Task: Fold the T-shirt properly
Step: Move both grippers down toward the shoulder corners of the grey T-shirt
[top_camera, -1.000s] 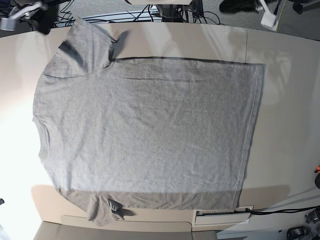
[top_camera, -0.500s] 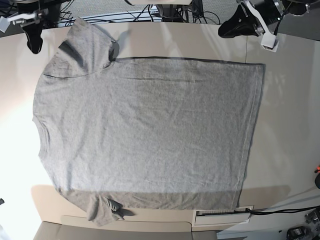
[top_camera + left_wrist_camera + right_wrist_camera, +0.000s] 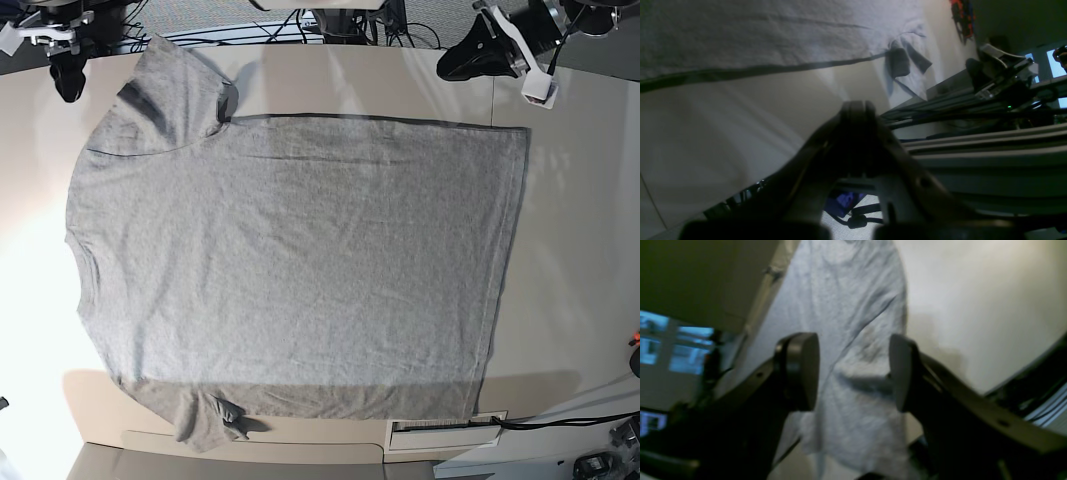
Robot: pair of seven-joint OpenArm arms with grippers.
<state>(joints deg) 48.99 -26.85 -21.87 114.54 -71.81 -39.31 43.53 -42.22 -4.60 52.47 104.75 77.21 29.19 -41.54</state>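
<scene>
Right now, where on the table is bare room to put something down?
The widest free patch of table lies past the T-shirt's hem, at the base view's right. A narrower strip runs along its far edge, between both arms. The middle is fully covered by cloth.

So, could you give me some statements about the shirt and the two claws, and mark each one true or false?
1. The shirt lies spread flat on the table. True.
2. The right claw is shut on a sleeve. False: its jaws stand apart and hold nothing; the sleeve lies beneath them.
3. The left claw is shut and holds nothing. True.
4. The shirt is already folded in half. False: it is still fully open.
5. Both claws sit near the far edge of the table in the base view. True.
</scene>
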